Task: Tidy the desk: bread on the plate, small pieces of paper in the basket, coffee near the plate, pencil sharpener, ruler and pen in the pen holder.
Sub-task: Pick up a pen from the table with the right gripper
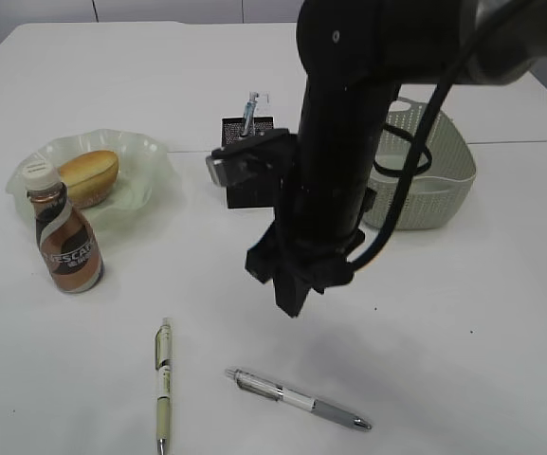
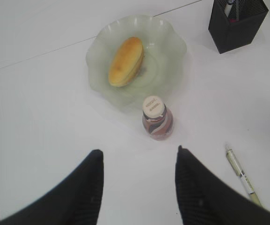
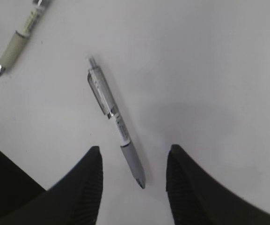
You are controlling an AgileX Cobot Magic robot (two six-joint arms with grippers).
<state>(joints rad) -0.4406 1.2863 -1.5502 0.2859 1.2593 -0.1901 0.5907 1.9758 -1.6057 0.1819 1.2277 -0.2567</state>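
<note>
The bread point(image 1: 88, 177) point(image 2: 125, 61) lies on the pale green plate point(image 1: 150, 156) point(image 2: 172, 47). The coffee point(image 1: 67, 248) point(image 2: 157, 121) stands upright just in front of the plate. My left gripper point(image 2: 139, 150) is open and empty, above bare desk short of the coffee. My right gripper point(image 1: 290, 301) point(image 3: 135, 149) is open above a grey pen point(image 1: 301, 399) point(image 3: 111, 108), whose tip lies between the jaws. A cream pen point(image 1: 163, 384) point(image 2: 240, 174) point(image 3: 20, 40) lies to its left. The pen holder point(image 1: 238, 133) point(image 2: 235, 28) has a pale item sticking out. Paper pieces, ruler and sharpener are not visible.
The grey-green basket point(image 1: 434, 180) stands at the back right, partly behind my right arm. The white desk point(image 1: 463, 360) has a seam running behind the plate and basket.
</note>
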